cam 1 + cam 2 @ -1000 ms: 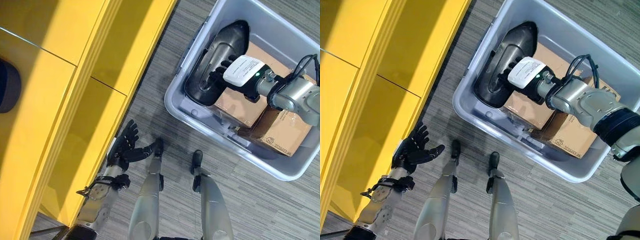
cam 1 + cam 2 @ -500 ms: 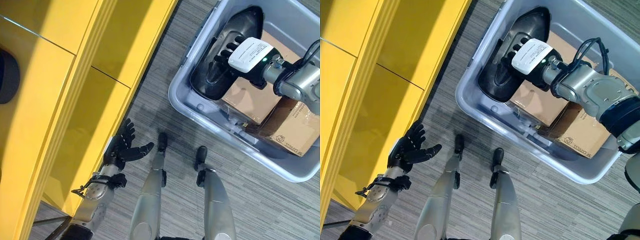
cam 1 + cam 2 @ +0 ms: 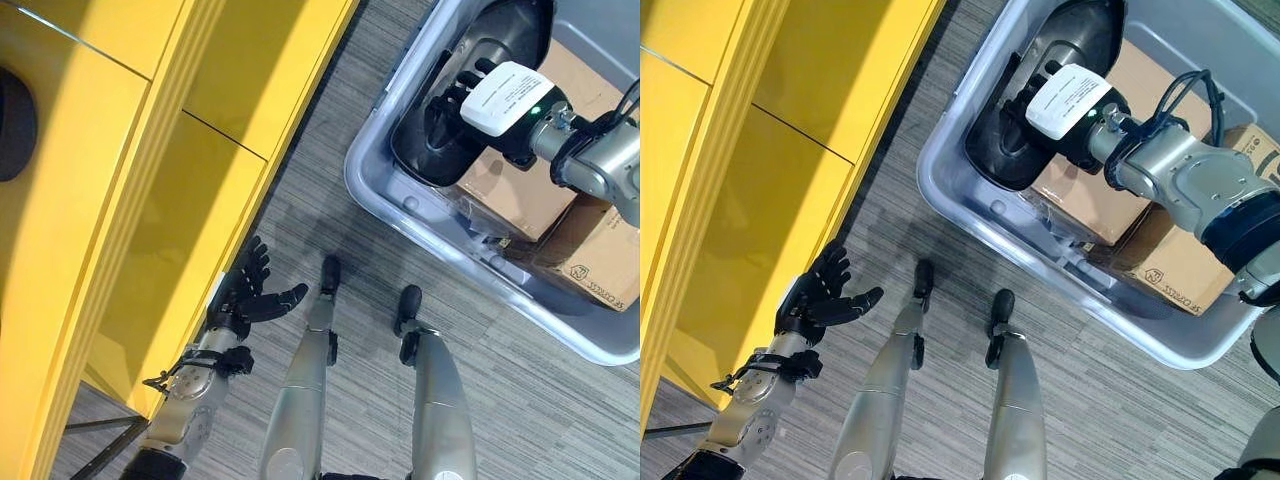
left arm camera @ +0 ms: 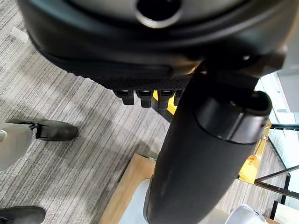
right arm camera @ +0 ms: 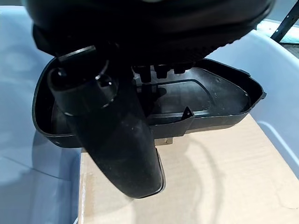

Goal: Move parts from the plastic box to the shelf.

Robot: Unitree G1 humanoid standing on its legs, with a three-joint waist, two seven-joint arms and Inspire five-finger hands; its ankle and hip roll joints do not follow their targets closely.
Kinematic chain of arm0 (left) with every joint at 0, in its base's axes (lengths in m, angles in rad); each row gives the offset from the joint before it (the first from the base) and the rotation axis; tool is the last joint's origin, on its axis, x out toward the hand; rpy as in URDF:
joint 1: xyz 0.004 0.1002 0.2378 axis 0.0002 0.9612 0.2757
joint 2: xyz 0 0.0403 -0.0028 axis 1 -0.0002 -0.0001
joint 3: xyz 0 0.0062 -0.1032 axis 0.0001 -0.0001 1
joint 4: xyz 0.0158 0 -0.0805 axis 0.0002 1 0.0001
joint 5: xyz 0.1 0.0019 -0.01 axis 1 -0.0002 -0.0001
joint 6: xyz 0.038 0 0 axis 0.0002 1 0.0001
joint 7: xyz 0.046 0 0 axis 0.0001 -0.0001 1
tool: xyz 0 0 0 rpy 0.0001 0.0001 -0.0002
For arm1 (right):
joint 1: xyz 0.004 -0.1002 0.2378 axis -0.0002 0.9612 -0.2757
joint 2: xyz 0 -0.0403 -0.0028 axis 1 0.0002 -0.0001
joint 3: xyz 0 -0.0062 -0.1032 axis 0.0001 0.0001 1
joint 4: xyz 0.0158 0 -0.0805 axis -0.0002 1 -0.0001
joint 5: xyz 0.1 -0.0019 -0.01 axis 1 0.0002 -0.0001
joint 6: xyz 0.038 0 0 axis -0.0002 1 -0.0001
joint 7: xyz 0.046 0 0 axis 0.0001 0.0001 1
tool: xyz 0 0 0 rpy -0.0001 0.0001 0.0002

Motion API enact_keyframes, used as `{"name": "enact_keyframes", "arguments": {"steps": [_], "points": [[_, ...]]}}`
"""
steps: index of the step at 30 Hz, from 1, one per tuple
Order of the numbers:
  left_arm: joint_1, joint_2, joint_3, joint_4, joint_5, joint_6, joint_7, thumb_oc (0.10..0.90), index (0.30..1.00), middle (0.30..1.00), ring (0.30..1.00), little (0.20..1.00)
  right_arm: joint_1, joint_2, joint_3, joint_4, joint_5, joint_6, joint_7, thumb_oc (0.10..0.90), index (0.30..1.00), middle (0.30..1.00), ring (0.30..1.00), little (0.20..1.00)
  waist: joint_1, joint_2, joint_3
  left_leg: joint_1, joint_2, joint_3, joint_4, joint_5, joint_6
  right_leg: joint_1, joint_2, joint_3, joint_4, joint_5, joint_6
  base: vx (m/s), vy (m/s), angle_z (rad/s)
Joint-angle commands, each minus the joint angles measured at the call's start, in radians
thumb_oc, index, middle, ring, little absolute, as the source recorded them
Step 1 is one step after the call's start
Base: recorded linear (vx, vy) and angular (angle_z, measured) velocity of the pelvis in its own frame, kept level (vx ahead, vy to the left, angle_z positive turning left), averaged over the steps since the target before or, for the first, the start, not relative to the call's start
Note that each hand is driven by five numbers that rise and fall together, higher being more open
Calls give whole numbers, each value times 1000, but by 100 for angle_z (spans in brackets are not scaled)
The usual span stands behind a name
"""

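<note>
Inside the grey plastic box (image 3: 372, 190), at two o'clock, the right hand (image 3: 455, 105), fingers straight, reaches over the black moulded plastic part (image 5: 196, 100), needing to grip it next; left hand (image 3: 245, 295) idles open.

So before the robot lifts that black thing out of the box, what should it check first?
1. Right hand reaches the black part: ok, its fingers are down inside the part's hollow.
2. Firm grip on the part: cannot tell, the right wrist view shows straight fingers over the hollow, with no curl round an edge.
3. Part free to lift: cannot tell, it leans on the plastic box wall and overlaps a cardboard box.
4. Left hand free to help: ok, open and holding nothing, low beside the yellow shelf.
5. Room on the shelf: cannot tell, a dark object already sits on one level.
</note>
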Motion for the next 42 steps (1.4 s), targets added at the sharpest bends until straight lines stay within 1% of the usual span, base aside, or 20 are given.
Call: {"name": "enact_keyframes", "arguments": {"steps": [1, 4, 10, 11, 12, 22, 30, 36, 42], "points": [[46, 39, 45, -117, -2, -91, 15, 900, 1000, 1000, 1000, 1000, -113, -78, -43, -6, 38, 22, -67, 900, 1000, 1000, 1000, 1000, 3, 29, -6, -6, 61, 7, 145, -149, -19, 141, -28, 57, -49, -12, 74, 0, 0, 0], [45, 36, 46, -118, -5, -93, 17, 900, 1000, 1000, 1000, 1000, -90, -68, -77, -3, 50, 25, -80, 900, 1000, 1000, 1000, 1000, 4, 29, -6, -9, 59, 6, 148, -150, -18, 139, -27, 57, -46, -14, 72, 0, 0, 0], [46, 41, 44, -117, -5, -93, 17, 900, 1000, 1000, 1000, 1000, -90, -62, -77, -3, 53, 24, -82, 900, 1000, 1000, 1000, 1000, 3, 31, -6, -8, 59, 4, 146, -149, -19, 134, -27, 56, -38, -19, 70, 0, 0, 0], [46, 43, 44, -117, -7, -94, 16, 900, 1000, 1000, 1000, 1000, -90, -56, -78, 4, 58, 24, -81, 461, 385, 385, 385, 385, 4, 31, -6, -9, 59, 2, 147, -148, -19, 132, -27, 57, -36, -20, 69, 0, 0, 0], [45, 43, 43, -118, -10, -94, 17, 900, 1000, 1000, 1000, 1000, -89, -51, -80, 9, 62, 24, -83, 400, 300, 300, 300, 300, 3, 32, -6, -8, 59, 3, 146, -148, -19, 132, -26, 58, -35, -20, 69, 0, 0, 0], [38, 49, 37, -120, -10, -99, 20, 900, 1000, 1000, 1000, 1000, -59, -33, -133, 42, 97, 27, -104, 400, 300, 300, 300, 300, 4, 36, -6, -9, 60, -1, 150, -146, -20, 132, -26, 59, -29, -23, 67, 0, 0, 0], [35, 42, 33, -116, -9, -103, 28, 900, 1000, 1000, 1000, 1000, -9, -22, -203, 50, 127, 36, -128, 400, 300, 300, 300, 300, 3, 40, -6, -9, 60, -4, 146, -143, -19, 131, -25, 57, -23, -27, 65, 0, 0, 0], [39, 38, 37, -117, -6, -103, 34, 900, 1000, 1000, 1000, 1000, 39, -16, -276, 37, 149, 37, -152, 400, 300, 300, 300, 300, 4, 43, -6, -8, 59, -5, 142, -140, -18, 130, -24, 57, -21, -27, 64, 0, 0, 0], [37, 35, 37, -114, -1, -100, 36, 900, 1000, 1000, 1000, 1000, 64, -15, -313, 1, 153, 37, -164, 400, 300, 300, 300, 300, 1, 43, -6, -4, 59, -4, 142, -140, -16, 134, -23, 57, -22, -27, 64, 0, 0, 0]]}}
